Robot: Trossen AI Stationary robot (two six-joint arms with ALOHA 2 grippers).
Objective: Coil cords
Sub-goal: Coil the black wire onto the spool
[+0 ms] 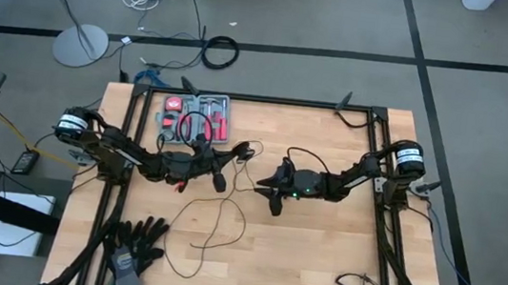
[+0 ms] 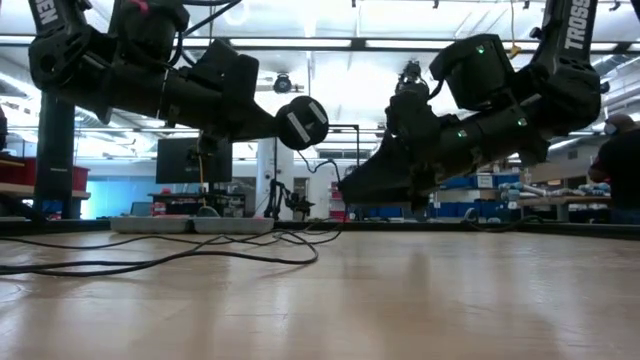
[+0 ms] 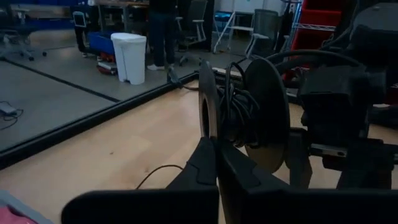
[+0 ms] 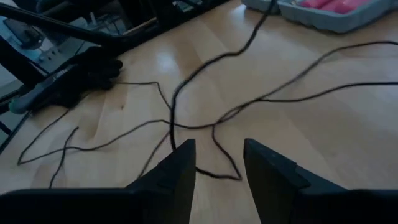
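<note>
The cord is a thin black wire. Its loose loops [image 1: 211, 222] lie on the wooden table, and one end is wound on a round black disc [image 2: 302, 122] with two flat faces. My left gripper [image 3: 216, 155] is shut on that disc at the table's middle and holds it above the wood. My right gripper [image 4: 217, 163] faces it from the right. It is tipped down toward the table and open, with a strand of the cord [image 4: 214, 127] on the wood ahead of its fingers, which touch nothing. My left gripper pinches the lower rim of the disc's thin face [image 3: 209, 134] between its two fingers. The fingers run level, coming from the table's left. The disc stands on edge, clear of the table, with turns of cord [image 3: 239, 106] between its two faces.
A grey case of red tools lies at the far side, just behind my left gripper. Black gloves [image 1: 134, 244] sit at the near left corner and a short cable [image 1: 358, 284] at the near right. People stand in the room beyond the table [image 2: 620, 165].
</note>
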